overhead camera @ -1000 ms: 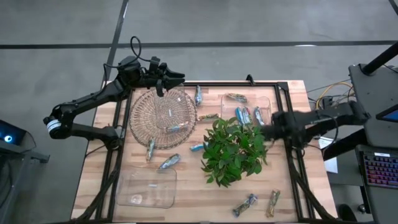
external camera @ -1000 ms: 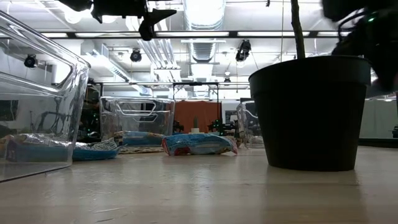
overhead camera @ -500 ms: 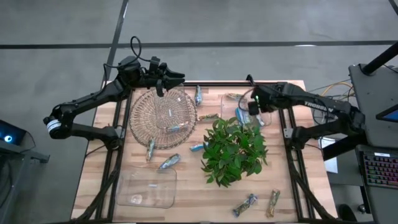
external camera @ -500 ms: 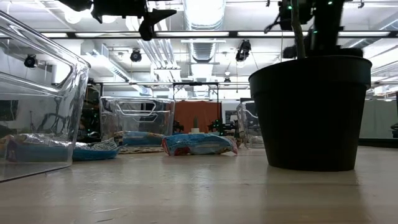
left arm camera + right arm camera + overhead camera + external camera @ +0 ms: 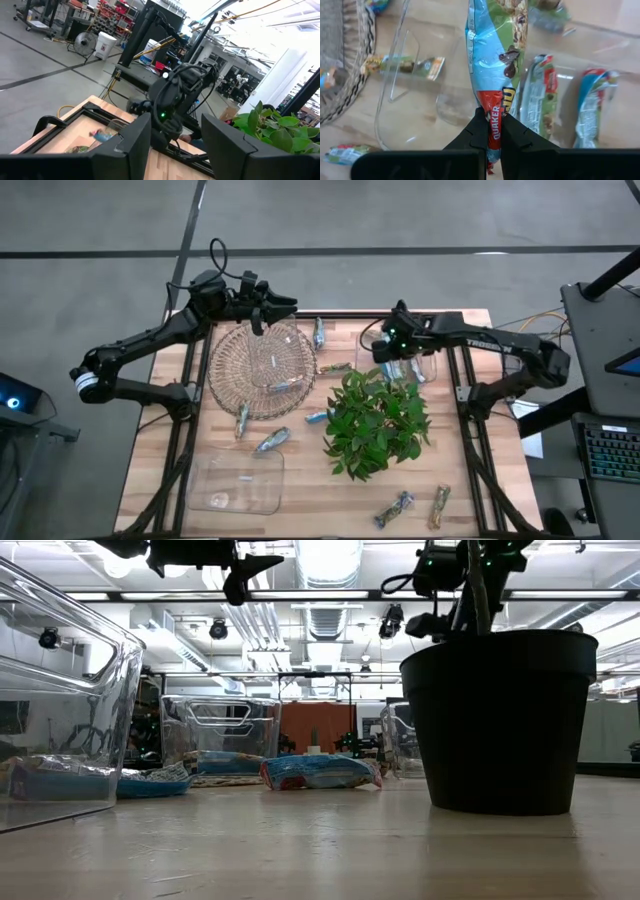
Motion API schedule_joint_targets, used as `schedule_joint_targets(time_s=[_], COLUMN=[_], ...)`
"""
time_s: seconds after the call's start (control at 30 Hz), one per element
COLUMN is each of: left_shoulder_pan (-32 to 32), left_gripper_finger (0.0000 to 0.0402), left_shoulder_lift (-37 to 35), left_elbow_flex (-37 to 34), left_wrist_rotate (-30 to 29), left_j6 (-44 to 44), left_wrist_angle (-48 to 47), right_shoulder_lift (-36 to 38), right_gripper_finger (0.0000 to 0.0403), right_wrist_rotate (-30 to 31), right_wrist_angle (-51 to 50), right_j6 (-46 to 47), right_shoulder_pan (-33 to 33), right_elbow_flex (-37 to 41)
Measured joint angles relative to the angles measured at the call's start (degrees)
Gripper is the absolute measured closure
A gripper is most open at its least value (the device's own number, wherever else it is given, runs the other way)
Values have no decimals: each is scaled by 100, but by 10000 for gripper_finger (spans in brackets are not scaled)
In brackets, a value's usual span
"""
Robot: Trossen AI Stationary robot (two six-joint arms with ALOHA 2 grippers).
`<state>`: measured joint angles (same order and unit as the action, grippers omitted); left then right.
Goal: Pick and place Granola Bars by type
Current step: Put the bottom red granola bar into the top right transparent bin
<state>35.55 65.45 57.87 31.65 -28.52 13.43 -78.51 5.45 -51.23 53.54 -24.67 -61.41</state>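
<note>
High view: R hand w/ bar | plant beside

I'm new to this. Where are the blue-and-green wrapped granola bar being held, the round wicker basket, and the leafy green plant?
Blue-and-green wrapped granola bar (image 5: 495,55), right wrist view, wrapper middle.
Round wicker basket (image 5: 228,370), high view, bare weave.
Leafy green plant (image 5: 375,425), high view, foliage centre.

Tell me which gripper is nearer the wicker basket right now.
Left. The left gripper hovers at the wicker basket's far rim; the right gripper holds a granola bar over the clear container.

Left gripper hangs above the wicker basket — right gripper over the clear bin.
</note>
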Motion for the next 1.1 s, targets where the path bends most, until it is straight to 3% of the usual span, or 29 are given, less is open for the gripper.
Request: schedule_joint_targets(time_s=[0.7, 1.1], left_shoulder_pan=[0, -2], left_gripper_finger=[244, 244], left_shoulder_lift=[0, 0], left_elbow_flex=[0, 0], left_wrist_rotate=[-1, 1], left_j6=[0, 0], left_wrist_angle=[-2, -2], right_shoulder_lift=[-866, -1151], right_gripper_finger=[394, 391], right_wrist_rotate=[-547, -750], right_wrist_angle=[1158, 1161], right_j6=[-40, -109], right_shoulder_pan=[180, 202], right_elbow_flex=[724, 832])
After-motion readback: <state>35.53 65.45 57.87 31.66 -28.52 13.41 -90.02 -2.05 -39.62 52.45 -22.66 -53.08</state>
